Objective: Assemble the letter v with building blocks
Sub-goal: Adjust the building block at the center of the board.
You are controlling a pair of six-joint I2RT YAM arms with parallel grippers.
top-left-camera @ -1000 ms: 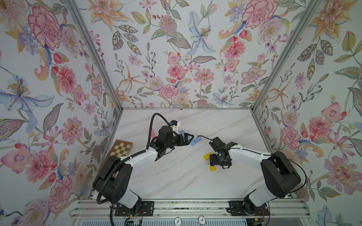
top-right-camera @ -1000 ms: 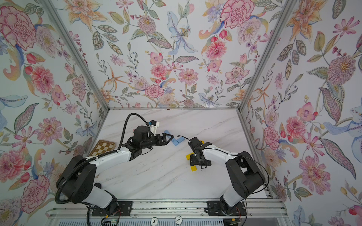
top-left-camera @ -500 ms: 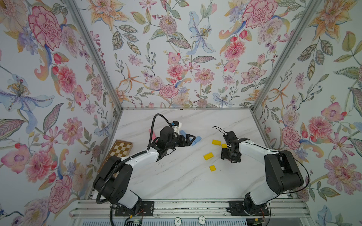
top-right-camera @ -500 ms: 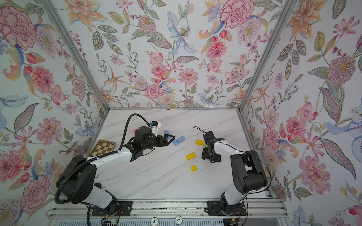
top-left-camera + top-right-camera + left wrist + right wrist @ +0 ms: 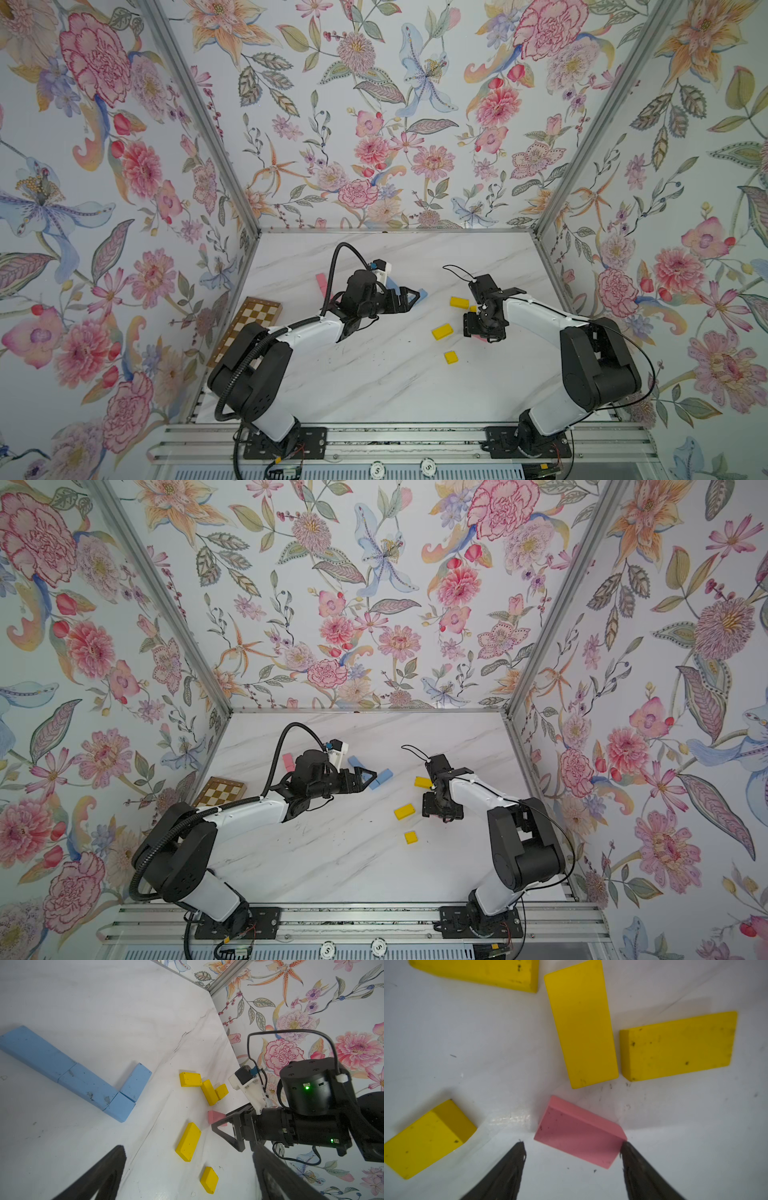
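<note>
Several light blue building blocks [image 5: 87, 1084] lie end to end in an angled line on the marble table, with a short arm [image 5: 136, 1082] branching off. My left gripper [image 5: 409, 297] hovers open over them, nothing between its fingers [image 5: 104, 1174]. Yellow blocks [image 5: 441, 331] [image 5: 404, 811] lie scattered mid-right. A pink block [image 5: 579, 1132] lies flat between the tips of my right gripper [image 5: 572, 1144]. The jaws stand apart; one tip is at the block's corner, the other is clear of it. In both top views the right gripper [image 5: 442, 810] mostly hides this block. Another pink block [image 5: 321, 282] lies behind the left arm.
A brown-and-cream checkered board [image 5: 249, 322] leans at the table's left edge. Yellow blocks [image 5: 581, 1022] [image 5: 679, 1045] lie close ahead of the right gripper, and a small one [image 5: 425, 1138] beside it. Floral walls close in the table [image 5: 332, 866] on three sides.
The right gripper moved right from over the yellow blocks, uncovering them, then came a little forward and down over the pink block. The left arm shifted only slightly.
</note>
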